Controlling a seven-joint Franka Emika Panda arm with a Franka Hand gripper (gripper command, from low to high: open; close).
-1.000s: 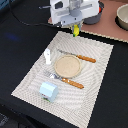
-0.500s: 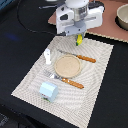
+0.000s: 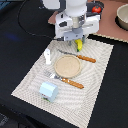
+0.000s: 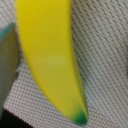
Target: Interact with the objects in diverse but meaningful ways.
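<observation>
1. The gripper [image 3: 78,42] hangs low over the far edge of the woven mat [image 3: 95,85], right above the banana [image 3: 79,45].
2. In the exterior view only the banana's lower end shows beneath the gripper; the rest is hidden by the hand.
3. The wrist view is filled by the banana [image 4: 52,60], yellow with a green tip, lying across the mat's weave [image 4: 105,55]. The gripper stands over half open and is still opening, letting go of the banana.
4. The plate [image 3: 67,66] lies on the mat a little nearer the camera than the gripper, close to it.
5. A knife [image 3: 79,56] with an orange handle lies between the gripper and the plate, just beside the plate's far rim.
6. A fork [image 3: 65,80] with an orange handle lies on the plate's other side, farther from the gripper.
7. The shaker [image 3: 47,56] lies on the mat to the exterior view's left of the gripper, beside the plate.
8. The carton [image 3: 48,91] sits near the mat's near corner, well apart from the gripper.
9. The tomato [image 3: 96,8] and the bowl [image 3: 122,17] rest beyond the gripper, on the tan surface [image 3: 107,30] toward the exterior view's right.
</observation>
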